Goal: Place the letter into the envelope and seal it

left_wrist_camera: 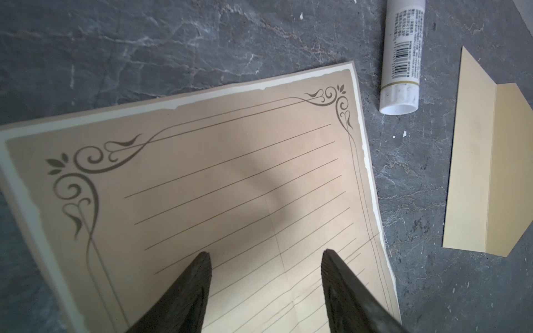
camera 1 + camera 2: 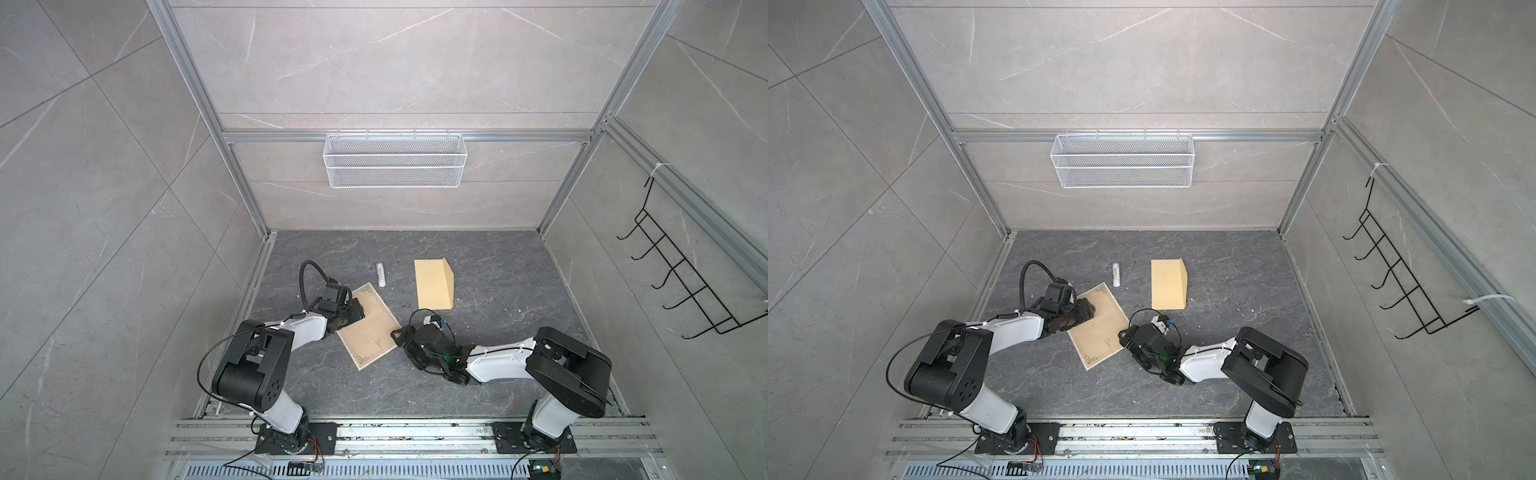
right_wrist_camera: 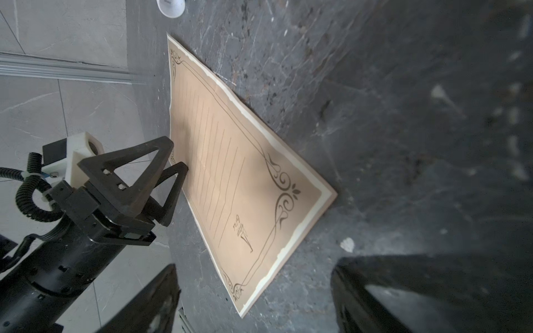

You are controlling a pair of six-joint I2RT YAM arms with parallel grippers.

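The letter (image 2: pixel 368 326) (image 2: pixel 1100 328), a pale tan sheet with a dark ornamental border, lies flat and askew on the dark floor. My left gripper (image 2: pixel 356 311) (image 1: pixel 266 253) is open low over its left part, with only ruled paper (image 1: pixel 230 187) between the fingers. It also shows in the right wrist view, where the left gripper (image 3: pixel 177 155) stands at the sheet's edge. My right gripper (image 2: pixel 402 347) (image 3: pixel 253 266) is open just off the letter's (image 3: pixel 239 178) right edge, rolled sideways. The envelope (image 2: pixel 432 284) (image 1: pixel 476 187) lies farther back right, its flap raised.
A white glue stick (image 2: pixel 380 274) (image 1: pixel 402 57) lies between letter and envelope at the back. A white wire basket (image 2: pixel 395 160) hangs on the rear wall. A black hook rack (image 2: pixel 681 274) hangs on the right wall. Aluminium rails edge the floor.
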